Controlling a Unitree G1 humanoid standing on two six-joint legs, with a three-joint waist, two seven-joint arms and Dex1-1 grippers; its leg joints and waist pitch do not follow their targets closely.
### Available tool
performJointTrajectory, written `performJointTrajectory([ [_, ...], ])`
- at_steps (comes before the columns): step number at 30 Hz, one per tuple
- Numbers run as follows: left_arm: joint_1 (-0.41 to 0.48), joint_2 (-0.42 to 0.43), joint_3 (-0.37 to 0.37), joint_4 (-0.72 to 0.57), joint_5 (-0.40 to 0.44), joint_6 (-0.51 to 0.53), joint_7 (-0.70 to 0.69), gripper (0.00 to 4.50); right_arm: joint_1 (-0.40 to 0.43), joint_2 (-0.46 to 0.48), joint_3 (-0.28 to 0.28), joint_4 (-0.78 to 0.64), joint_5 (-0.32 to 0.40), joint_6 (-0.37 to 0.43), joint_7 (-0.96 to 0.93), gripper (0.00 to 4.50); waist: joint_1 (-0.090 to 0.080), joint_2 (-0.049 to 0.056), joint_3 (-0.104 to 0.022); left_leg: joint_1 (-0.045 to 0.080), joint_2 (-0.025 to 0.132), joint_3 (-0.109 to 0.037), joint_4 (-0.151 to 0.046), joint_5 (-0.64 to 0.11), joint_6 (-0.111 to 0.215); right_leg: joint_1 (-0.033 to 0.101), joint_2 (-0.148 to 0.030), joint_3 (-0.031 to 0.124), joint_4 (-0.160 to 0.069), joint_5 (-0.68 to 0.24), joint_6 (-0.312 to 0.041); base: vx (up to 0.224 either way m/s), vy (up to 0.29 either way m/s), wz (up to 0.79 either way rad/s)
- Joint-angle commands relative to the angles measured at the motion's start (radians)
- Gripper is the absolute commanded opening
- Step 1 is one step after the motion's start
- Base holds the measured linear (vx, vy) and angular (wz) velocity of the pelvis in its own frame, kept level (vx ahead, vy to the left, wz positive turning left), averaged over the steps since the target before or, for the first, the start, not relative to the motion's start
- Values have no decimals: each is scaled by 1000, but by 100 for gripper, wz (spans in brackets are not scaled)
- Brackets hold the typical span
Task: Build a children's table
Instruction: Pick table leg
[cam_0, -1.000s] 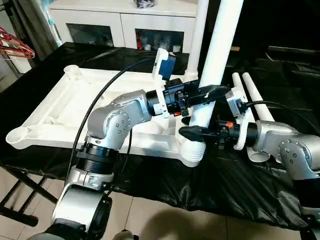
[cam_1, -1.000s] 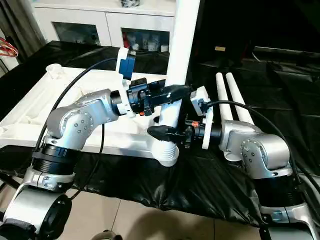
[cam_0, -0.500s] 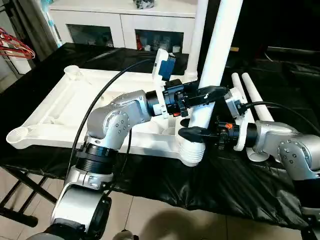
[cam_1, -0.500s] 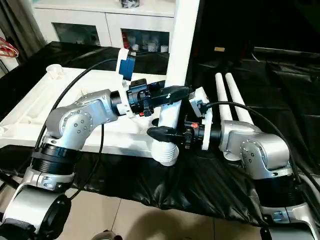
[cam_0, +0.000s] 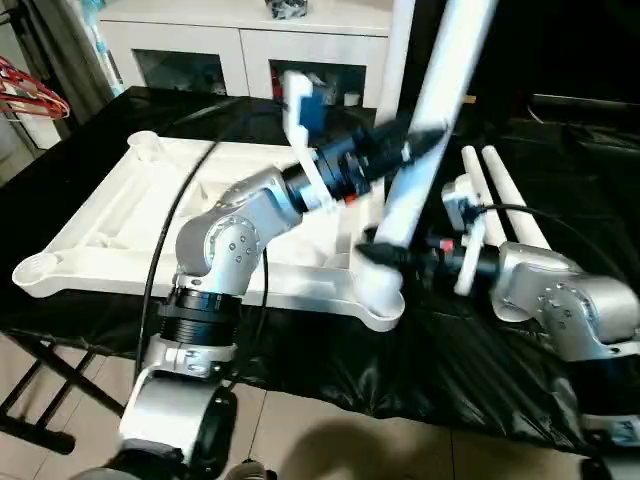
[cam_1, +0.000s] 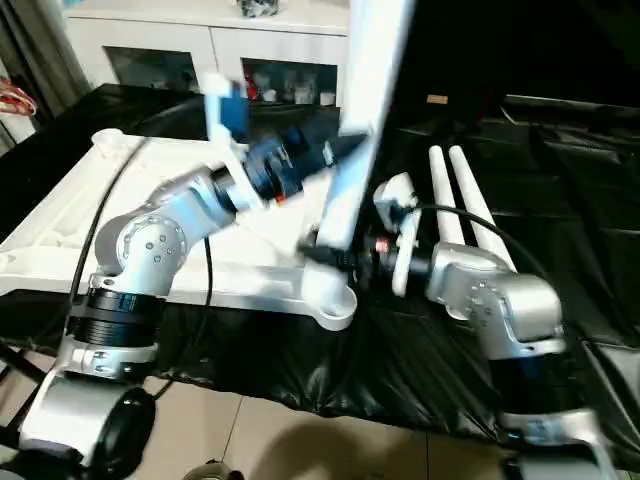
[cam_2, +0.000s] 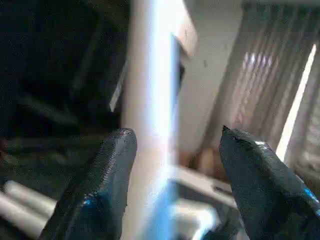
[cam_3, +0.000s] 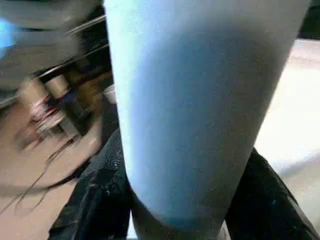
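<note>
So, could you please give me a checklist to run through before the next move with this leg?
1. Right gripper jaws shut on the leg, low down: ok.
2. Left gripper jaws closed on the leg: not ok, there is a gap on one side in the left wrist view.
3. Leg upright: not ok, it is tilted.
4. Leg's end seated in the near corner socket: cannot tell, blurred.
5. Two spare legs lying aside on the black cloth: ok.
</note>
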Motion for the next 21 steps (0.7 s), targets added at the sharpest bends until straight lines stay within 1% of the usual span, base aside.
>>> performJointTrajectory([
  [1,-19,7,17,-34,0,-29,17,302,-13,22,-44,20,-19,-41,-70,191,0,-28,-80,6,1,9,-59,-93,40,67,-28,23,-69,-133,-216,0,0,0],
  [2,-15,20,19,-34,2,-25,10,302,-12,32,-54,24,-22,-52,-91,191,-1,-28,-79,7,0,9,-60,-98,42,65,-27,24,-70,-135,-212,0,0,0],
  [3,-7,43,12,-31,14,-25,-9,302,-9,43,-60,29,-37,-76,-116,190,-1,-23,-79,7,0,9,-60,-102,41,65,-27,23,-69,-141,-208,0,0,0],
  [5,16,98,-27,-19,66,-50,-61,302,-4,49,-55,39,-78,-113,-159,190,-2,-24,-79,8,0,9,-61,-105,36,64,-26,23,-71,-150,-194,0,0,0],
  [6,39,154,-84,0,133,-82,-108,302,0,45,-39,50,-129,-139,-205,190,-5,-26,-77,7,0,8,-65,-105,30,64,-25,23,-72,-166,-178,0,0,0],
  [7,58,198,-133,16,190,-113,-143,302,2,43,-27,63,-169,-157,-242,190,-8,-22,-77,9,0,7,-66,-103,19,62,-24,24,-72,-182,-157,0,0,0],
  [8,74,232,-173,28,235,-139,-172,302,5,40,-18,70,-196,-172,-262,190,-7,-21,-77,10,0,5,-67,-101,14,61,-26,24,-74,-187,-149,0,0,0],
  [9,93,277,-238,56,309,-187,-197,302,10,43,-15,71,-220,-200,-279,190,-11,-23,-77,10,-1,8,-67,-103,3,61,-25,25,-73,-194,-139,0,0,0],
  [10,111,311,-291,80,368,-231,-221,302,15,47,-14,68,-237,-223,-295,190,-14,-20,-76,11,-1,8,-69,-112,-3,59,-25,26,-75,-199,-130,0,0,0],
  [11,120,325,-312,90,390,-249,-234,302,19,50,-15,65,-243,-239,-299,190,-13,-18,-78,11,0,5,-70,-112,-4,59,-26,26,-74,-195,-125,0,0,0],
  [12,126,335,-327,97,404,-261,-244,302,21,52,-16,63,-247,-249,-302,190,-17,-14,-80,12,1,7,-69,-110,-8,59,-25,27,-68,-151,-137,0,0,0],
  [13,141,358,-365,117,435,-286,-270,302,27,56,-14,54,-258,-269,-308,190,-17,-13,-82,12,1,6,-69,-107,-7,60,-26,27,-65,-133,-147,0,0,0],
  [14,159,375,-391,133,441,-297,-310,302,38,61,-13,35,-264,-279,-319,190,-18,-10,-79,11,1,6,-70,-114,-6,58,-26,27,-67,-126,-160,0,0,0],
  [15,171,384,-409,151,445,-304,-337,302,49,68,-15,12,-257,-272,-324,190,-18,-9,-79,12,1,7,-71,-119,-8,59,-26,28,-66,-122,-164,0,0,0],
  [16,171,387,-415,164,452,-314,-345,302,55,73,-19,2,-253,-270,-328,190,-19,-10,-78,12,1,7,-72,-134,-8,60,-26,29,-65,-119,-172,0,0,0],
  [17,172,391,-424,179,462,-327,-354,302,64,80,-24,-12,-248,-268,-333,190,-20,-9,-78,14,1,8,-73,-143,-6,59,-26,29,-66,-118,-179,0,0,0],
  [18,169,394,-432,195,472,-338,-360,302,70,85,-26,-20,-243,-264,-335,190,-22,-10,-78,13,1,7,-73,-148,-8,61,-27,29,-66,-118,-182,0,0,0],
  [19,164,396,-438,215,484,-355,-362,273,76,87,-25,-28,-241,-261,-335,190,-23,-10,-76,13,1,7,-74,-161,-10,61,-28,29,-68,-131,-184,0,0,0],
  [20,150,396,-448,261,509,-388,-365,266,86,91,-21,-35,-247,-265,-337,190,-24,0,-75,15,2,6,-75,-177,-14,60,-28,29,-70,-148,-182,0,0,0],
  [21,139,398,-458,296,529,-415,-371,266,94,93,-16,-40,-249,-266,-336,190,-26,-4,-73,15,0,8,-76,-190,-14,57,-27,29,-76,-167,-177,0,0,0],
])
